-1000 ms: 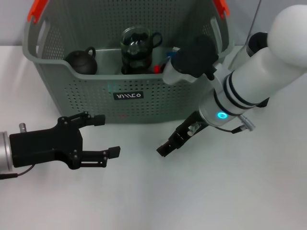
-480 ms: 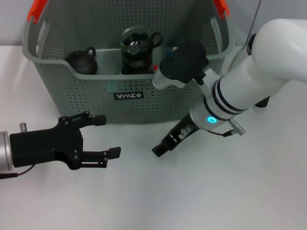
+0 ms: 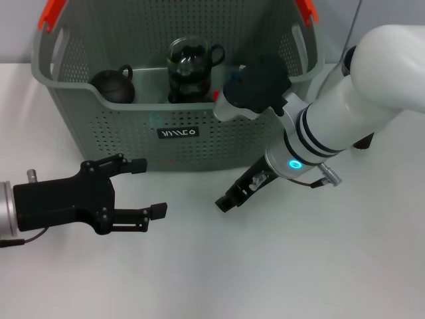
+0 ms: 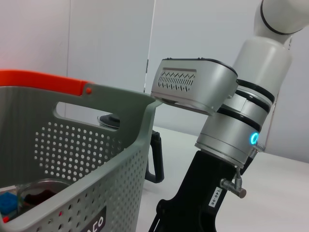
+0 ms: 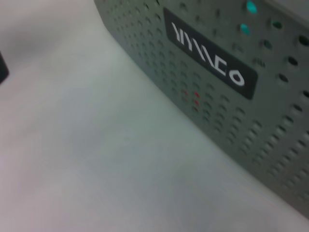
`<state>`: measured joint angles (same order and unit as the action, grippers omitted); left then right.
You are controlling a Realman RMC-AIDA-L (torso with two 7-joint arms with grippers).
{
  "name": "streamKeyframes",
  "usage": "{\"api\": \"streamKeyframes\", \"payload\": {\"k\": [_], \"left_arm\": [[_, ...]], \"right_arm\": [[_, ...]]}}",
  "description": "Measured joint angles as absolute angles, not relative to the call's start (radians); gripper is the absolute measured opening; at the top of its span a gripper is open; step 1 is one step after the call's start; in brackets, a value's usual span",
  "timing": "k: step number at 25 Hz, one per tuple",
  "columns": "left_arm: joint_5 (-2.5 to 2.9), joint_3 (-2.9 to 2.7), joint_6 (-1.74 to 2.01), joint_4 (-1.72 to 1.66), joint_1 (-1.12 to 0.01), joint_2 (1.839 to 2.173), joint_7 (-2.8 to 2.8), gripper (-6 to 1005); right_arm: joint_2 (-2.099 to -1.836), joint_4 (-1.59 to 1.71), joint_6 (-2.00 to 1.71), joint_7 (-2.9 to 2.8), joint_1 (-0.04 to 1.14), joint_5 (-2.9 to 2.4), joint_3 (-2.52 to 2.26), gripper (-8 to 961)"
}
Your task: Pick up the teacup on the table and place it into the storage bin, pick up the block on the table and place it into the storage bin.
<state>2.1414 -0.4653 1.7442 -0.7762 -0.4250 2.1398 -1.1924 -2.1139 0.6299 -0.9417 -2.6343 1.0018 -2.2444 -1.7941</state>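
A plain white worktop (image 3: 279,266) was shown from above, with a pale wall seen behind it in the left wrist view. A grey-green storage bin (image 3: 219,143) with perforated walls and orange handle clips (image 3: 51,14) was set at twelve o'clock on the worktop, a small black label (image 3: 177,132) fixed to its near wall. Inside the bin, a dark round teapot (image 3: 113,85) was seen at the left and a glass pot with a black handle (image 3: 190,66) near the middle; a small blue and red item (image 3: 229,81) beside it was mostly hidden by the right arm.

The left gripper (image 3: 151,188) was held at eight o'clock, well above the worktop and apart from the bin, its black fingers spread wide with nothing between them. The right gripper (image 3: 228,201) was angled down toward the worktop near the centre, just in front of the bin's near wall; its fingers were parted, and nothing was seen held.
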Motion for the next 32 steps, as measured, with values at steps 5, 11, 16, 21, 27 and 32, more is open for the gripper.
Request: {"api": "streamKeyframes", "payload": {"k": [5,11,16,21,27,32], "left_arm": [[2.141,-0.464,1.744,-0.776,-0.425,2.14,-1.192,947],[2.141,-0.464,1.741,-0.776,-0.425,2.14,-1.192,947],[2.141,-0.465,1.743,-0.776,-0.426,2.14,-1.192,947],[2.14,-0.464,1.743,-0.776,-0.424,2.141,-1.192,947],[2.14,-0.463,1.744,-0.776,-0.421,2.143,-1.192,947],[2.14,-0.462,1.744,-0.775,-0.419,2.143,-1.192,947]], "right_arm": [[-2.114,0.621,-0.941,-2.636,1.004,-2.244,-1.795,650],[-2.117,0.609,-0.929,-2.636,1.006,-2.244,-1.805,651],[-2.12,0.606,-0.922,-2.638,1.006,-2.237,-1.821,651],[-2.12,0.606,-0.917,-2.644,1.006,-2.236,-1.836,650],[-2.12,0.606,-0.916,-2.648,1.006,-2.236,-1.842,530],[-2.12,0.607,-0.916,-2.648,1.006,-2.237,-1.844,482]]}}
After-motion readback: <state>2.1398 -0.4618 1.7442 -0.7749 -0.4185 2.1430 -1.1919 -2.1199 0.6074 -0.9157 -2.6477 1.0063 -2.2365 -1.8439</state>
